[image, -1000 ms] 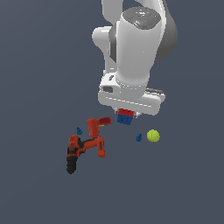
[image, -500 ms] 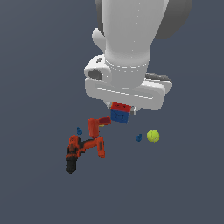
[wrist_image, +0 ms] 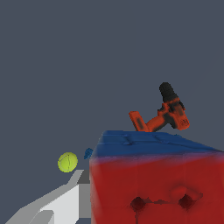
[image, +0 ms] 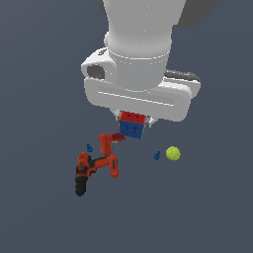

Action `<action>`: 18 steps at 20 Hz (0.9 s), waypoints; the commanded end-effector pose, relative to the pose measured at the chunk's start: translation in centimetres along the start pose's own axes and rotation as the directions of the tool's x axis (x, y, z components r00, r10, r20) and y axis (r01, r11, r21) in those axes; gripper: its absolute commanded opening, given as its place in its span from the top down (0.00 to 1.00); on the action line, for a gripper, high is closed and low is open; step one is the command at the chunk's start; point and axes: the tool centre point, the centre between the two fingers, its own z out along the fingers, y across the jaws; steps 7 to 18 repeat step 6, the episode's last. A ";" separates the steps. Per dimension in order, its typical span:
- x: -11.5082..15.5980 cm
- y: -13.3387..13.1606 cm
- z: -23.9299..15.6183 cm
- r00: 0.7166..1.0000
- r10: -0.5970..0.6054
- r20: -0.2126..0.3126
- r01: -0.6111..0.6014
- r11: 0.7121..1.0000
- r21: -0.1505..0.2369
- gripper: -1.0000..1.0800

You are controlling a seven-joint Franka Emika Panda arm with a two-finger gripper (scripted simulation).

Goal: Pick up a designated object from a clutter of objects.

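Gripper (image: 132,120) clamped on red-blue brick (image: 132,125), raised above drills (image: 98,163) and ball (image: 173,153); no readable writing

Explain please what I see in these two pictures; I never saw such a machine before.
These are simulator renders. The big white shape is a robot arm. Its hand is shut on a small red-and-blue brick, lifted above the dark surface. The exterior view looks from outside; the wrist view looks from the arm itself, so the brick looks big in it. Below lie an orange-and-black drill, a red drill, a yellow-green ball and two tiny blue pieces.
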 end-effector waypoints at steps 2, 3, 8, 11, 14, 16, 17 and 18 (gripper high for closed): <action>0.4 0.0 -0.6 1.000 0.000 -0.002 0.000 1.000 0.001 1.00; 0.4 0.1 -0.7 1.000 0.000 -0.002 0.000 1.000 0.001 1.00; 0.5 0.1 -0.8 1.000 0.000 -0.002 0.000 1.000 0.001 1.00; 0.5 0.1 -0.8 1.000 0.000 -0.002 0.000 1.000 0.001 1.00; 0.5 0.1 -0.8 1.000 0.000 -0.002 0.000 1.000 0.001 1.00; 0.5 0.1 -0.8 1.000 0.000 -0.002 0.000 1.000 0.001 1.00; 0.5 0.1 -0.8 1.000 0.000 -0.002 0.000 1.000 0.001 1.00; 0.5 0.1 -0.8 1.000 0.000 -0.002 0.000 1.000 0.001 1.00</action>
